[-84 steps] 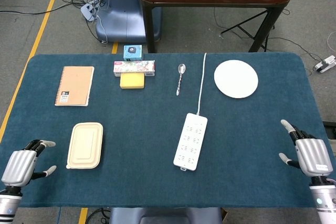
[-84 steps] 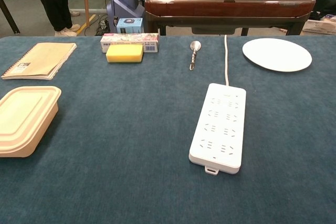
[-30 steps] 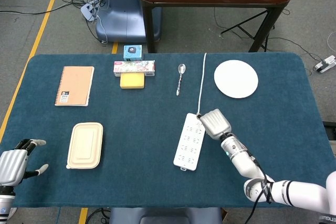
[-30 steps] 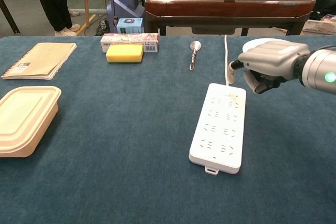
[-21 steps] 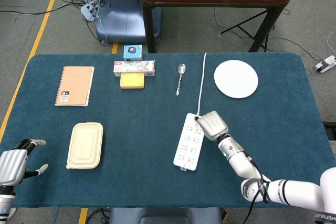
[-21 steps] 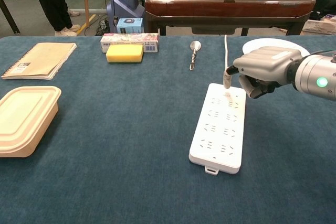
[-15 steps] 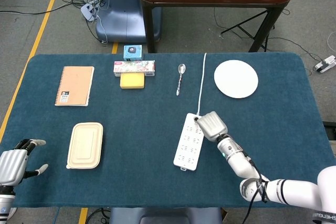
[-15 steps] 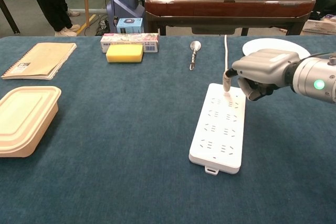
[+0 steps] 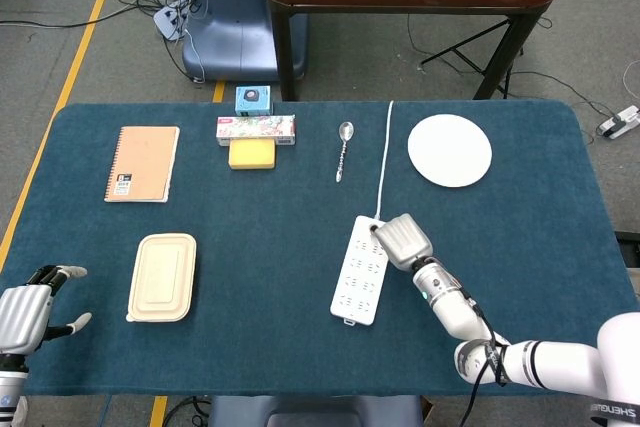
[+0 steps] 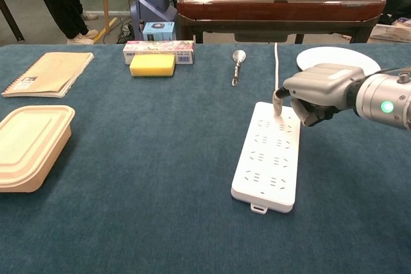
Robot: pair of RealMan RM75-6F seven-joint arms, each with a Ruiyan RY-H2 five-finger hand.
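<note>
The right hand (image 10: pixel 319 93) is curling its other fingers in so one fingertip (image 10: pixel 277 105) is pressing the cord end of the power strip (image 10: pixel 268 156) lying mid-tabletop (image 10: pixel 160 178), while the left hand (image 9: pixel 24 313) is idling empty, fingers apart, at the near corner.

The tabletop (image 9: pixel 250 237) is covered in a matt, napped dark-blue cloth; the power strip (image 10: pixel 268 156) is seen as smooth white plastic with a faint sheen; the right robot hand (image 10: pixel 319 93) is cased in brushed grey metal; the spoon (image 9: pixel 342 150) is polished metal; the plate (image 9: pixel 449 150) appears smooth and white; the notebook (image 9: pixel 142 163) is bound in matt brown paper; the sponge (image 10: pixel 152 65) looks porous; the lunch box (image 9: pixel 162 277) is matt, pale and fibrous.
</note>
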